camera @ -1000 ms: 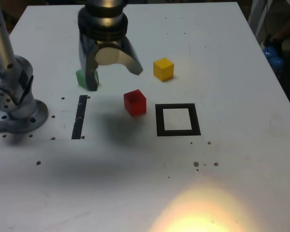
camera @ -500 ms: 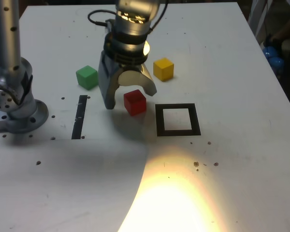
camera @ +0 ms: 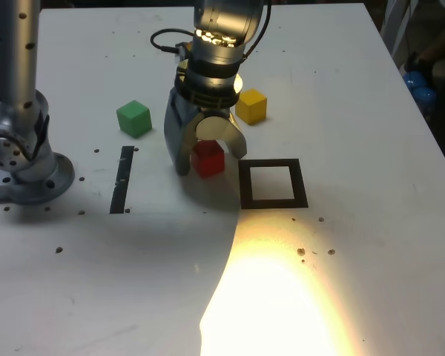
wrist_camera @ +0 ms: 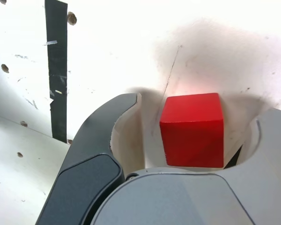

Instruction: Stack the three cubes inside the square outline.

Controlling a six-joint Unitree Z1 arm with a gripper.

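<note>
The red cube (camera: 208,159) rests on the white table just to the exterior view's left of the square outline (camera: 245,185). My gripper (camera: 210,162) is lowered over it, one finger on each side. In the wrist view the red cube (wrist_camera: 192,129) sits between the fingers of my gripper (wrist_camera: 201,110). A gap shows beside the dark finger (wrist_camera: 107,126), so the jaws are open around the cube. The green cube (camera: 134,118) lies farther to the exterior view's left, and the yellow cube (camera: 251,105) sits behind the gripper. The outline's white centre holds nothing.
A straight black strip (camera: 122,179) lies on the table near the arm's metal base (camera: 22,156); the wrist view shows this strip (wrist_camera: 56,70) too. A bright glare patch (camera: 282,297) covers the table's front. The table's right edge (camera: 423,126) runs past blue objects (camera: 419,85).
My gripper has travelled toward the exterior view's right and come down around the red cube. Its jaws have narrowed. No cube has moved.
</note>
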